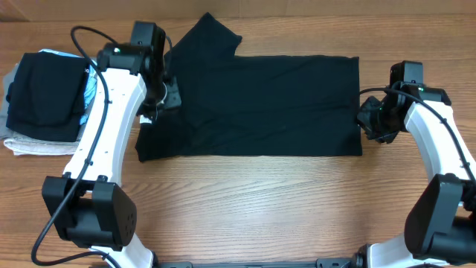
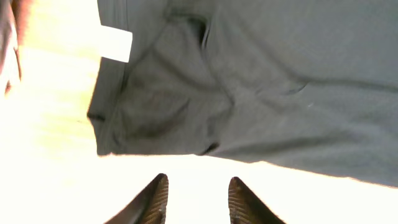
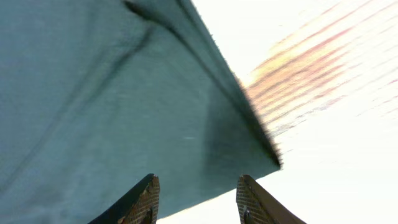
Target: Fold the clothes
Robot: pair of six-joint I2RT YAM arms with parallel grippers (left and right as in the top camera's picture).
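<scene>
A black t-shirt (image 1: 260,104) lies flat on the wooden table, folded lengthwise, with one sleeve sticking out at the top left. My left gripper (image 1: 155,104) hovers over its left end, open and empty; the left wrist view shows the shirt's collar end (image 2: 249,81) with a white tag (image 2: 115,42) ahead of the open fingers (image 2: 198,199). My right gripper (image 1: 366,119) is at the shirt's right edge, open and empty; the right wrist view shows the shirt's corner (image 3: 124,106) just beyond the fingers (image 3: 198,199).
A stack of folded clothes (image 1: 41,100) sits at the table's left edge, a black garment on top of light blue and grey ones. Bare wooden table (image 1: 260,201) lies in front of the shirt.
</scene>
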